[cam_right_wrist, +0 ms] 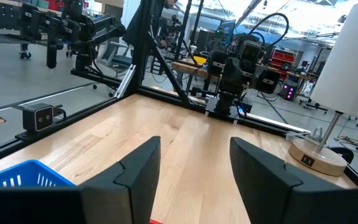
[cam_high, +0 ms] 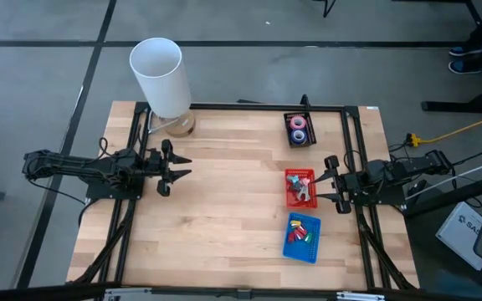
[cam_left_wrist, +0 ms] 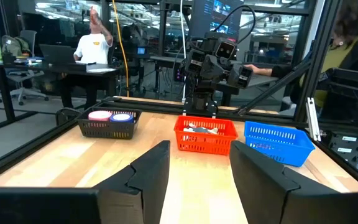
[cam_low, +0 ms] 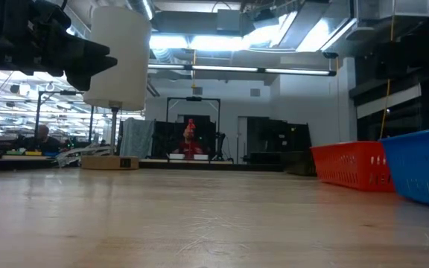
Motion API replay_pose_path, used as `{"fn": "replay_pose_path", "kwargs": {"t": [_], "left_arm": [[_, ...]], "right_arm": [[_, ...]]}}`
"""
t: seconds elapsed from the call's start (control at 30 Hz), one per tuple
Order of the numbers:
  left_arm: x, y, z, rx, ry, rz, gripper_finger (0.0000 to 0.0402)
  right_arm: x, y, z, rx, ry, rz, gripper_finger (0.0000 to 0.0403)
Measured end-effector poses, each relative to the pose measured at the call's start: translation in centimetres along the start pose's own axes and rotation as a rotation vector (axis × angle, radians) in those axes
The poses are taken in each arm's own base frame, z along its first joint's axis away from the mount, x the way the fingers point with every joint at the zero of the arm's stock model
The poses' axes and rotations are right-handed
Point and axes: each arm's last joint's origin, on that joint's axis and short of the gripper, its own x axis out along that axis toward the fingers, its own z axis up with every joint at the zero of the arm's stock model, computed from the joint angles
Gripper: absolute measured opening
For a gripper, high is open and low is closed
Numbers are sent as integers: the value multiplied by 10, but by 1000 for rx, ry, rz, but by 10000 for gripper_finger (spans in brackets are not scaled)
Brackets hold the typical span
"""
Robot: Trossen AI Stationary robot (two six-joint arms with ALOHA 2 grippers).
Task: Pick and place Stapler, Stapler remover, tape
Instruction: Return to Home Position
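Observation:
Two tape rolls, one pink [cam_high: 298, 123] and one blue [cam_high: 299, 136], lie in a black basket [cam_left_wrist: 107, 123] at the far right of the table. Nearer along that edge, a red basket [cam_high: 300, 188] holds grey and red items, and a blue basket [cam_high: 302, 238] holds several small coloured items. Which of these are the stapler and the stapler remover I cannot tell. My left gripper [cam_high: 182, 165] hovers open at the table's left side, pointing level toward the baskets. My right gripper [cam_high: 325, 180] hovers open just right of the red basket, with nothing between its fingers [cam_right_wrist: 194, 174].
A tall white lamp [cam_high: 157, 75] stands on a round wooden base [cam_right_wrist: 316, 158] at the far left corner. A black metal frame [cam_high: 249, 106] runs along the table's edges. The middle of the wooden tabletop [cam_high: 233, 201] is bare. People sit at desks in the room beyond.

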Motion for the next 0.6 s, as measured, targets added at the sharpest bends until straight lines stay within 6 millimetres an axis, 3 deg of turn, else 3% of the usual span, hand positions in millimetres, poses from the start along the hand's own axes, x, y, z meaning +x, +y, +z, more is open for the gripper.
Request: {"fn": "replay_pose_path", "kwargs": {"t": [0.6], "left_arm": [[0, 0, 0, 0, 0, 0, 166]], "right_arm": [[0, 0, 0, 0, 0, 0, 195]]}}
